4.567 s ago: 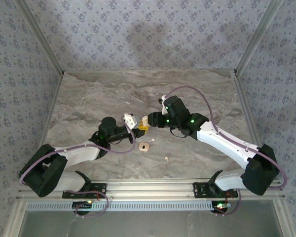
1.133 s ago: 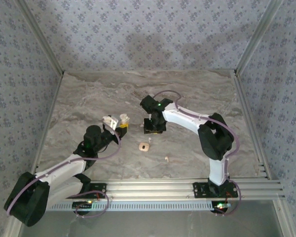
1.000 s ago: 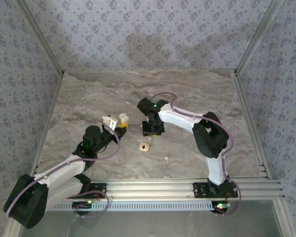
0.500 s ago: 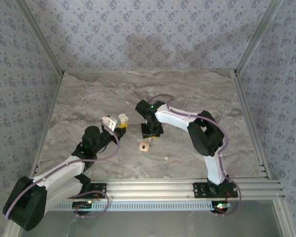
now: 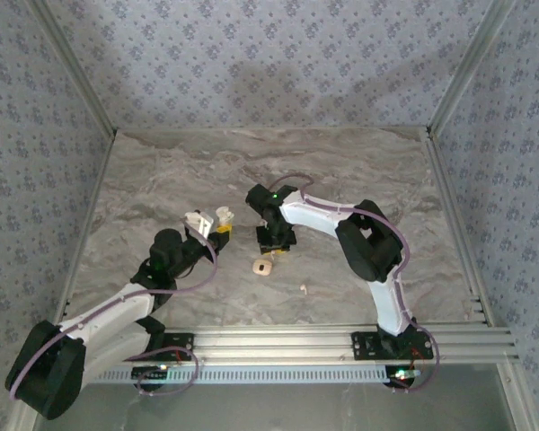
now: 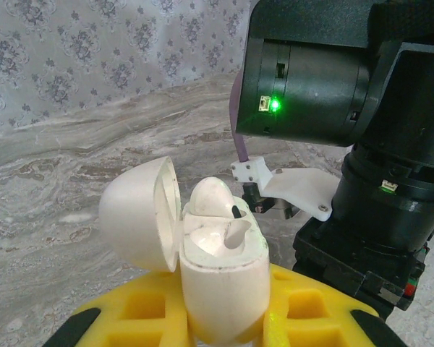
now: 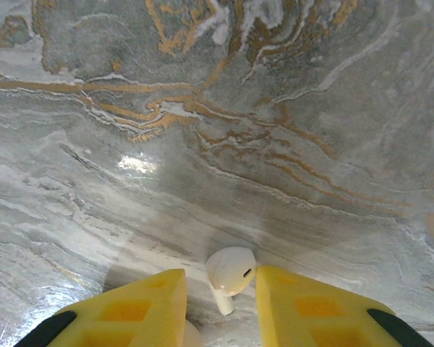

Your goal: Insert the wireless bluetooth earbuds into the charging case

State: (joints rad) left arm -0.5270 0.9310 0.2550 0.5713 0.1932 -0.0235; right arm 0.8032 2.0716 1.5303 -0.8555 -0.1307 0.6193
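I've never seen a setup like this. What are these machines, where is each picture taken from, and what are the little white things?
You're looking at a left robot arm and a right robot arm, bolted at the near edge of a marble table. One picture looks down from above and behind them. The other two come from a small camera on each wrist, so each arm's own yellow fingers show at the bottom. The left end effector is shut on an open white charging case, with one earbud sitting in it. The right end effector points down, its fingers on either side of a second earbud lying on the table, not yet gripping it. Nearby lie a small round beige piece and a tiny whitish bit, too small to identify.
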